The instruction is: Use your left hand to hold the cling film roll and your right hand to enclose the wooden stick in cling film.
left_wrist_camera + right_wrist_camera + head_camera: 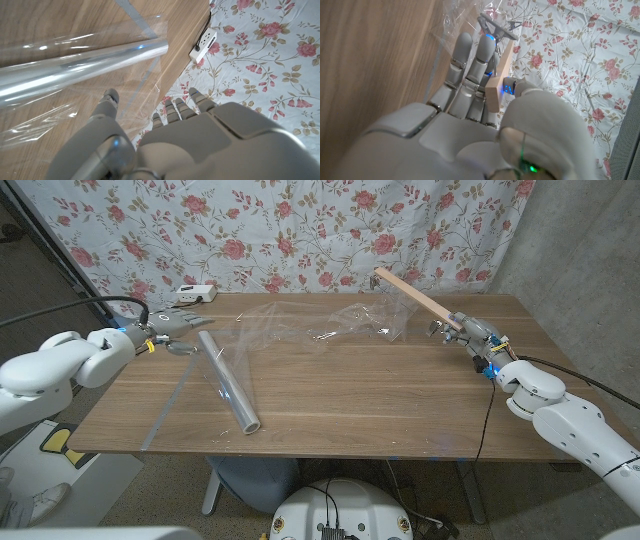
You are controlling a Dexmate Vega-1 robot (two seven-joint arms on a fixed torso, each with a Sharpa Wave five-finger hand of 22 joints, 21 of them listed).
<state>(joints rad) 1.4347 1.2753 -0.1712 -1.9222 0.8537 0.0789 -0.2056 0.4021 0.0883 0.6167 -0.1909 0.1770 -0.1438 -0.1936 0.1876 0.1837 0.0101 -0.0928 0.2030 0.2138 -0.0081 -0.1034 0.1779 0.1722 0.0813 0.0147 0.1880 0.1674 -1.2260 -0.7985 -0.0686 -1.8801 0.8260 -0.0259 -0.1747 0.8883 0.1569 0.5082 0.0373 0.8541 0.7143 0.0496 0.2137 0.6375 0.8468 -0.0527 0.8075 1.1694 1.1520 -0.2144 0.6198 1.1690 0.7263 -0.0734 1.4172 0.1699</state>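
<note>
Nearest the front edge lay one cling film roll (227, 378), slanting across the table (400, 410), with bare wood to its right. Beside its far end the left hand (172, 325) hovered, fingers spread, holding nothing. Near the right edge, the right hand (466, 332) gripped one wooden stick (415, 296), film (360, 320) draped from it.

The right hand (480, 100) grips the wooden stick (499, 75), fingers on one side and thumb on the other, its cut end showing pale at the palm. Crumpled cling film (465, 20) clings around the stick's far part (toward twelve o'clock), above the wooden table (375, 60); a flowered cloth (570, 45) hangs behind.
</note>
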